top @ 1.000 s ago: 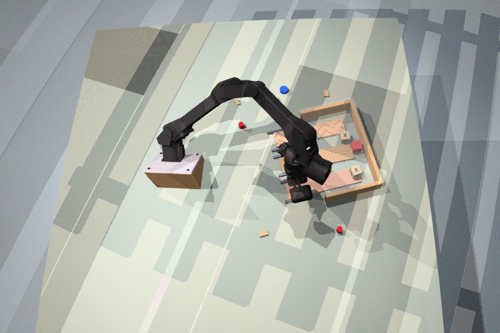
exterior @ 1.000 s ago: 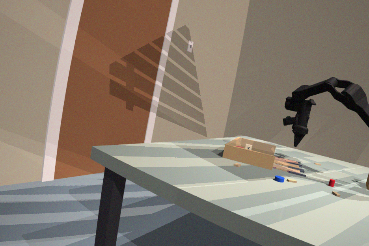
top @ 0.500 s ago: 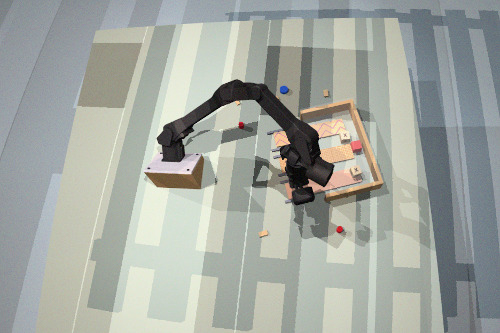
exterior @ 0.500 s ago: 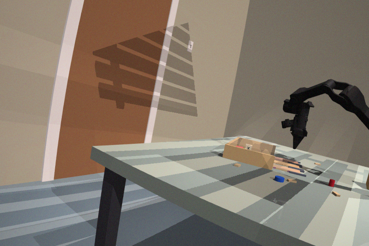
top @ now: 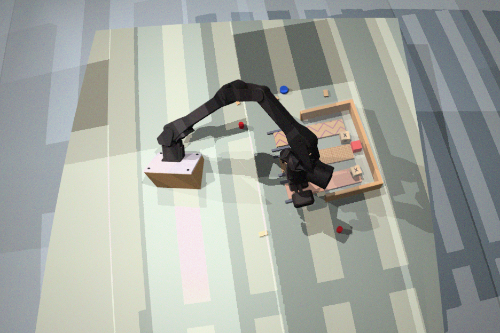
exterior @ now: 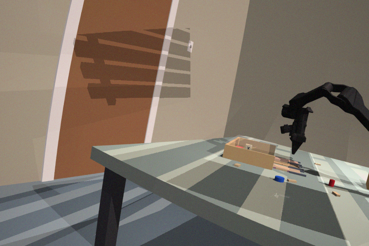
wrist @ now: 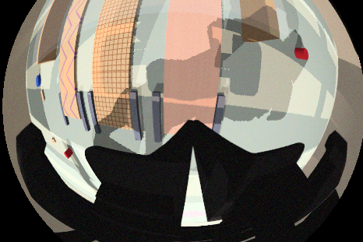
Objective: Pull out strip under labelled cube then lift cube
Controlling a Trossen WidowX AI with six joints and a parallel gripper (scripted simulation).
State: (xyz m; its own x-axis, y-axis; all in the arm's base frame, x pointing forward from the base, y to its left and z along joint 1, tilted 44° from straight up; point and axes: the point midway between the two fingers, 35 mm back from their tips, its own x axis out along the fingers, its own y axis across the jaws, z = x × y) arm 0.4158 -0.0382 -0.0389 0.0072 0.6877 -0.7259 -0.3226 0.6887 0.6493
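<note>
labelled cubes: two tan cubes, each with a black X on a white top face; one (top: 356, 170) at the far end of the plain pink strip, the other (top: 344, 135) at the far end of the zigzag strip
pink strip (top: 339, 179): plain salmon, flat in the tray's 5 o'clock lane
zigzag strip (top: 322, 128): tan with purple chevrons, in the 11 o'clock lane
which cube the task means: cannot tell

The black six-joint arm (top: 226, 99) arches from its base at nine o'clock toward three o'clock, wrist bent steeply down; its black parallel-jaw gripper (exterior: 294, 149) points downward, fingers closed together, empty.
</note>
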